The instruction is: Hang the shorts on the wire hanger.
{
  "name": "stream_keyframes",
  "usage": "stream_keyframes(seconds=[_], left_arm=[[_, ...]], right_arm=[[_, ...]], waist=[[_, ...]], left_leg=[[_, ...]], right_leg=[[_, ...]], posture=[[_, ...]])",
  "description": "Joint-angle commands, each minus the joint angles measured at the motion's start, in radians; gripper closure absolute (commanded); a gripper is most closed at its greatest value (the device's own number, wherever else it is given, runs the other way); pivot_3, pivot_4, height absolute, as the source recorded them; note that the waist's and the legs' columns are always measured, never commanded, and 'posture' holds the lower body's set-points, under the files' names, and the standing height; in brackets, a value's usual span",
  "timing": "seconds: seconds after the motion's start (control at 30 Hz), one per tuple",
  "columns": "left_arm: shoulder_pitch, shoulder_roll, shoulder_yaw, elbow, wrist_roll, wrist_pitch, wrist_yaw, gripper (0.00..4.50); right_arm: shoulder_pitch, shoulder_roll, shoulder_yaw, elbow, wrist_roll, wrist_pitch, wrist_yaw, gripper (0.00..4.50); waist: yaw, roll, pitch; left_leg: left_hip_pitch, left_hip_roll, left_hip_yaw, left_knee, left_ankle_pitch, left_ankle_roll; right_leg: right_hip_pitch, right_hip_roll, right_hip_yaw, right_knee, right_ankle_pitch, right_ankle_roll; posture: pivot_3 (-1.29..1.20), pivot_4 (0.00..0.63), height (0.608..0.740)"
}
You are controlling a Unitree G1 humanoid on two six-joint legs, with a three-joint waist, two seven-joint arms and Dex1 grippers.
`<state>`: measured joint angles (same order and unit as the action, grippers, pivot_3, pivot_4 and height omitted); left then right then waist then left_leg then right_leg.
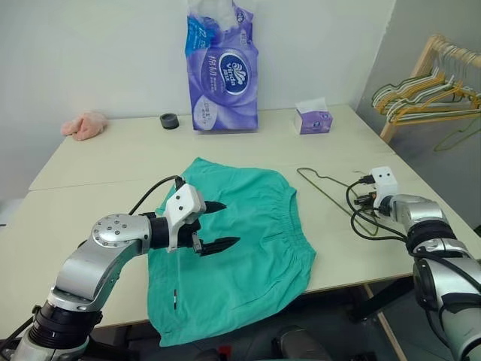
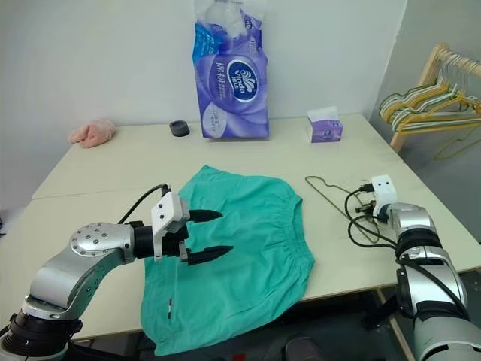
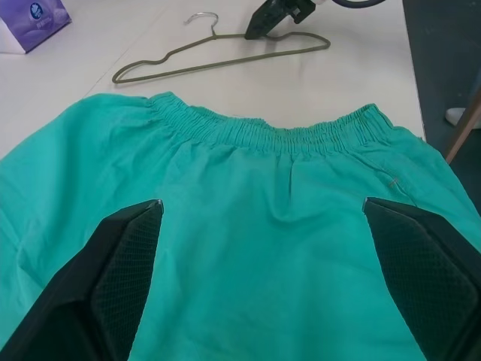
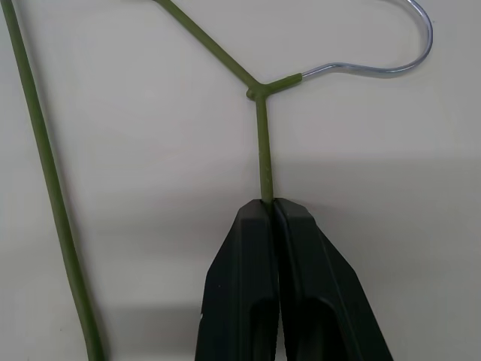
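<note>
The teal-green shorts point(image 1: 252, 244) lie flat on the table, waistband toward the right and the near leg hanging over the front edge. My left gripper point(image 1: 229, 223) hovers open just above their middle, and the left wrist view looks past its fingers point(image 3: 124, 263) to the gathered waistband point(image 3: 270, 131). The olive wire hanger point(image 1: 325, 189) lies on the table right of the shorts. My right gripper point(image 4: 267, 204) is shut on the hanger's wire point(image 4: 261, 150) just below the neck of its hook. The same grip appears in the left wrist view point(image 3: 274, 19).
A tall purple tissue pack point(image 1: 223, 71), a small tissue box point(image 1: 313, 119), a black tape roll point(image 1: 170, 120) and a pink cloth lump point(image 1: 85, 125) stand along the table's far side. A wooden rack of bunched hangers point(image 1: 432, 86) stands off the right corner.
</note>
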<state>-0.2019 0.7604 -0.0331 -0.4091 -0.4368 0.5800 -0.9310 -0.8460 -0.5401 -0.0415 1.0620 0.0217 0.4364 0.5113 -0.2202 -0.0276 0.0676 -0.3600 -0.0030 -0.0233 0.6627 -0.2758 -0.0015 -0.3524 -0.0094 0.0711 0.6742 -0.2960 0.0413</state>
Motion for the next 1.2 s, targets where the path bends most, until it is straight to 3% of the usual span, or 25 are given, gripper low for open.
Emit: stream_keyframes(seconds=[0.03,0.23,0.37,0.57,0.93,1.2], left_arm=[[-0.013,0.003,0.03,0.01,0.01,-0.017,0.02,0.0],[-0.037,-0.02,0.066,0.073,0.012,-0.015,0.077,0.0],[-0.086,-0.041,0.118,0.193,0.045,-0.044,0.15,0.0],[-0.182,-0.066,0.175,0.338,0.063,-0.048,0.232,0.0],[-0.153,0.01,0.143,0.32,-0.063,0.153,0.04,0.0],[-0.161,-0.005,0.107,0.326,-0.061,0.151,0.005,0.0]], right_arm=[[-0.006,0.008,-0.007,-0.024,0.002,-0.008,0.002,4.47],[-0.009,-0.013,0.019,-0.174,-0.01,-0.096,0.053,4.47],[0.012,-0.019,0.054,-0.379,-0.026,-0.214,0.087,4.47],[0.057,-0.025,0.119,-0.559,-0.072,-0.336,0.133,4.47],[0.118,-0.027,0.296,-0.844,-0.193,-0.684,0.228,4.47],[0.089,-0.002,0.334,-0.909,-0.192,-0.758,0.28,4.47]], waist=[[-0.001,0.001,0.0],[-0.001,0.012,0.008],[0.0,0.016,0.011],[0.001,0.016,0.011],[-0.002,0.016,0.01],[0.0,0.016,0.01]], left_leg=[[0.0,0.0,0.0,0.0,0.0,0.0],[-0.004,-0.001,0.001,0.0,0.0,0.0],[-0.006,-0.001,0.0,-0.001,0.0,0.0],[-0.007,0.0,0.0,-0.001,0.0,-0.001],[-0.022,-0.003,-0.002,0.001,0.0,-0.001],[-0.021,-0.003,-0.004,0.002,0.0,-0.001]], right_leg=[[0.0,0.0,0.0,0.0,0.0,0.0],[-0.004,0.0,0.001,0.001,0.0,0.0],[-0.008,-0.001,0.0,0.004,0.0,0.0],[-0.009,-0.005,-0.001,0.005,0.0,0.0],[-0.025,-0.009,-0.003,0.007,0.002,0.0],[-0.023,-0.01,-0.004,0.007,0.003,0.0]], posture=[[-0.18,0.036,0.74],[-0.19,0.035,0.74],[-0.2,0.034,0.74],[-0.2,0.032,0.74],[-0.2,0.033,0.74],[-0.2,0.033,0.74]])
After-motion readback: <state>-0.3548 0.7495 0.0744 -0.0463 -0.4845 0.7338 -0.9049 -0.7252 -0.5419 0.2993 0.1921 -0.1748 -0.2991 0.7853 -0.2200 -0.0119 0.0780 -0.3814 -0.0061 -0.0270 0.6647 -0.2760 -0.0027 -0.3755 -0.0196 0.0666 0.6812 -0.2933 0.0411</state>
